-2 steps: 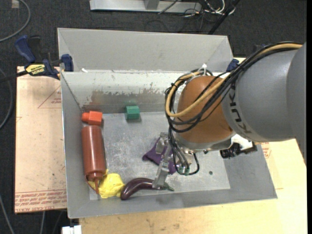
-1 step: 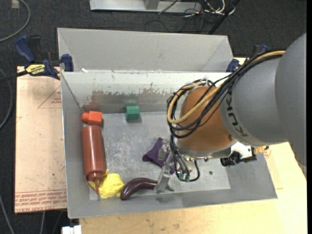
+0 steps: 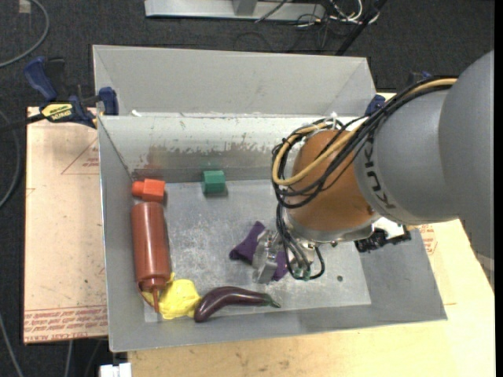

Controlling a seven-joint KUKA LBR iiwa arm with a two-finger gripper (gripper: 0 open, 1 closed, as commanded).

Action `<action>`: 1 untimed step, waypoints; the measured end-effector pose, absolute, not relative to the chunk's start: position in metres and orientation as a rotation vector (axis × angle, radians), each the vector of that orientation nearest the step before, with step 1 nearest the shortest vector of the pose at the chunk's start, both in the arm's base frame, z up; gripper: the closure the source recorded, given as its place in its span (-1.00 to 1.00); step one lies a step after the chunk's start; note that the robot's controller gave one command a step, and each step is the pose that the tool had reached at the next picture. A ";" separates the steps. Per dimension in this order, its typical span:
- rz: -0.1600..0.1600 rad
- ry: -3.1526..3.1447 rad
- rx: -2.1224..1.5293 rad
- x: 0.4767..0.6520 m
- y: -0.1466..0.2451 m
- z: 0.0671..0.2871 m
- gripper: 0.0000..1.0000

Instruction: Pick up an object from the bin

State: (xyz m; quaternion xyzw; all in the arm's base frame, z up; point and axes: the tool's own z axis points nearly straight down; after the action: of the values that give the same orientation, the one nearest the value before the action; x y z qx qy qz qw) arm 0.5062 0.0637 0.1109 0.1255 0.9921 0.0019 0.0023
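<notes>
Lying under the hand [image 3: 268, 263], purple piece [image 3: 250, 244].

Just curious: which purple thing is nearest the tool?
The lighter violet piece mid-bin, right at the tool; the dark curved one lies farther off, toward the view's bottom.

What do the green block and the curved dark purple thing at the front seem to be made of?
The green block: probably foam or painted wood, matt, no shine. The curved dark purple thing: likely smooth plastic, with a glossy highlight along it.
</notes>
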 end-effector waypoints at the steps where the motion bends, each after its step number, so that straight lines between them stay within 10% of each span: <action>1: 0.006 3.112 0.395 0.506 0.064 0.111 1.00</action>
State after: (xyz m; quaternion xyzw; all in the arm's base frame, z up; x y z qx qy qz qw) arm 0.5062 0.0636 0.1109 0.1258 0.9920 0.0019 0.0023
